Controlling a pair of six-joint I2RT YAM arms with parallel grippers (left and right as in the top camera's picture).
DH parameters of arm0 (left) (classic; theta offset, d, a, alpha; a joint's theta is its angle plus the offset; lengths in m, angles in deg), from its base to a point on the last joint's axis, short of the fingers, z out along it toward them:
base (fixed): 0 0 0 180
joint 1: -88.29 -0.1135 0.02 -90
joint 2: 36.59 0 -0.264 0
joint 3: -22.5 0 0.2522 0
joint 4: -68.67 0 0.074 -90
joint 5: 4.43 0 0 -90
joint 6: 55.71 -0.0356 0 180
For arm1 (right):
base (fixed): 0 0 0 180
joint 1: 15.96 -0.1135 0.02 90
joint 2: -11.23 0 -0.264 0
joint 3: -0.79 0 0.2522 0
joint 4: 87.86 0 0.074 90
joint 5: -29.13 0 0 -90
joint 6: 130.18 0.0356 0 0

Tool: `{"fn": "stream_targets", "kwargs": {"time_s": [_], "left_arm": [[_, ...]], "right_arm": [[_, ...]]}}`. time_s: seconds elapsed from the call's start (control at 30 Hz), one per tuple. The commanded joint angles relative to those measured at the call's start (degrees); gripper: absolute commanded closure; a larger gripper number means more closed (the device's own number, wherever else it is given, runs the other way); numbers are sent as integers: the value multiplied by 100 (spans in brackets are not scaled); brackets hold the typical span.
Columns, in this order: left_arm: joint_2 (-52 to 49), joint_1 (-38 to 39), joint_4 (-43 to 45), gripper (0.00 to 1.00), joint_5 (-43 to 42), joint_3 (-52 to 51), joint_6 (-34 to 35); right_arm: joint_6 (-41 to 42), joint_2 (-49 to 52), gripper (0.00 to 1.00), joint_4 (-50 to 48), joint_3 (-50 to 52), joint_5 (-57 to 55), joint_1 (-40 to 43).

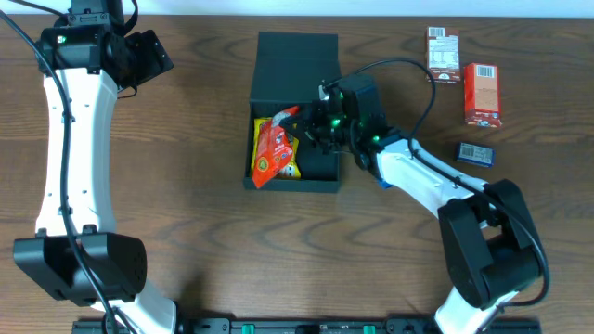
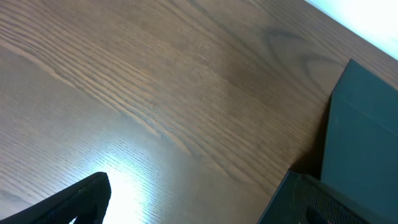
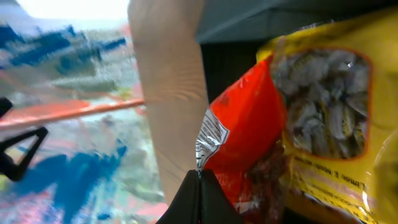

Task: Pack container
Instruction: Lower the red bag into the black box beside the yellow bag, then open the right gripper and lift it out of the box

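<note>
Right gripper [image 3: 200, 186] is pinched tight on an edge of the red packet [image 3: 239, 134], which slants over the yellow packet [image 1: 291, 169] inside the container [image 1: 295, 56]. The container lies mid-table, its long axis running left-to-right and its flap open toward the far edge. Left gripper [image 1: 150, 54] gapes wide and empty, well left of the container.
</note>
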Motion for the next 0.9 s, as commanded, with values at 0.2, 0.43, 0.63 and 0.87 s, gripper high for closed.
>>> {"fn": "stream_targets", "kwargs": {"time_s": [0.2,0.43,0.63,0.87], "left_arm": [[-44,-13,-11,5,-2,-28,-39],[-44,-13,-11,5,-2,-28,-39],[-44,-13,-11,5,-2,-28,-39],[-44,-13,-11,5,-2,-28,-39]], "right_arm": [[407,31,98,-446,39,-267,-11],[365,586,98,-114,39,-9,-52],[361,890,98,-317,39,367,-55],[284,890,8,-345,39,549,-7]]}}
